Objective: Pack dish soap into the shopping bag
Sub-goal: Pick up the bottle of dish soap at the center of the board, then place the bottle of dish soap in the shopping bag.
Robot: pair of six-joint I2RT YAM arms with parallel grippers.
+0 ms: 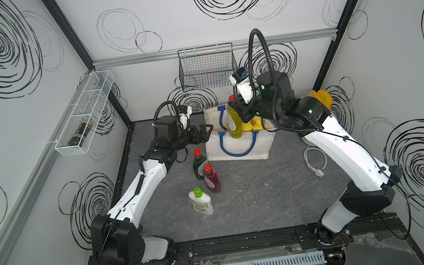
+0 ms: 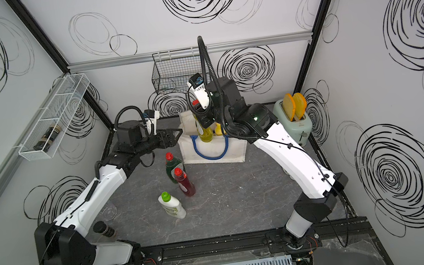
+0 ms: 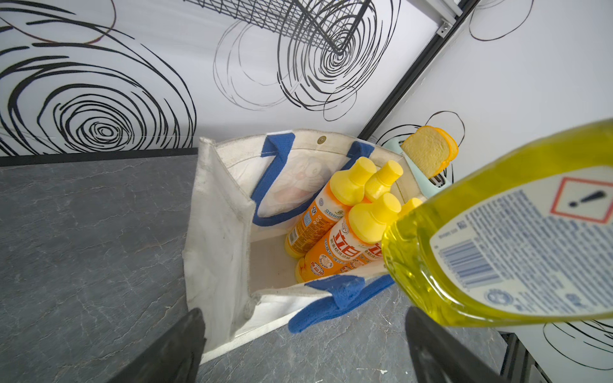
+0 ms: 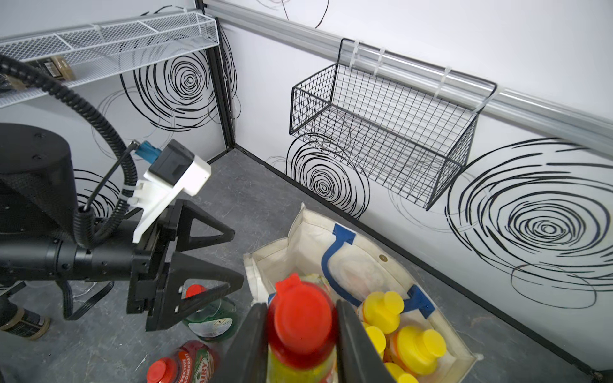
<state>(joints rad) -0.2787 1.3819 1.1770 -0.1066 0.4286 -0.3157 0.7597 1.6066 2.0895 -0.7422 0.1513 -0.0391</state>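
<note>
Dish soap is split between the bag, the table and one gripper. Shopping bag [image 1: 241, 151] stands open at the far middle of the table [image 1: 256, 202], with four orange bottles [image 3: 318, 228] leaning inside toward its right end. The right gripper [image 1: 241, 112] has its fingers clamped on the neck of the yellow-green bottle [image 1: 233, 124], just under the red cap, and holds it roughly upright over the bag's mouth by the near rim. The left gripper [image 1: 206, 132] is spread wide and holds nothing; it sits level at the bag's left end, and contact cannot be told. Left of the bag and nearer, the dark green bottle [image 1: 198, 165] and red bottle [image 1: 211, 179] stand just beside each other, with the white bottle [image 1: 200, 201] nearer still.
</note>
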